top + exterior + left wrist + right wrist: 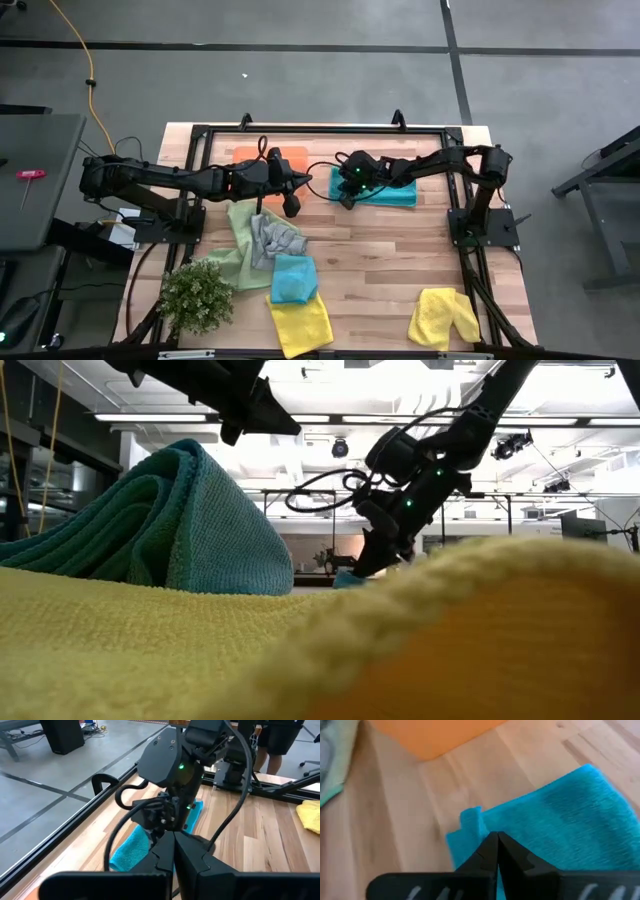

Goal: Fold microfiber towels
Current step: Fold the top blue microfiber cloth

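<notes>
**A:** Looking at the high view first: the folded teal towel (385,190) is lying in the upper middle of the frame, its long axis running left to right. The right gripper (346,200) is sitting over that towel's left end, fingers together. The left gripper (292,207) is hanging left of it, above the right side of an orange tray, also closed and holding nothing.

**B:** So the right arm is nearer?

**A:** Clearly, I'd say. The cloth is stretching away to the right from its fingertips. The other cloths, the grey towel (274,238), a second teal towel (294,278) and the yellow ones, are bunching in the lower half of the frame.

**B:** And the low view?

**A:** A yellow towel (300,650) is filling the bottom, a teal one (190,525) is humping at left; the right gripper (365,565) is reaching down at centre.

**B:** Left wrist view?

**A:** The right arm is standing at centre over the teal strip (130,852), which is trailing toward the lower left.

**B:** Right wrist view?

**A:** Its closed fingers (495,851) are pointing at the towel's (560,830) near corner; whether they are pinching cloth I cannot tell. The orange tray (440,732) is lying at the top.
</notes>
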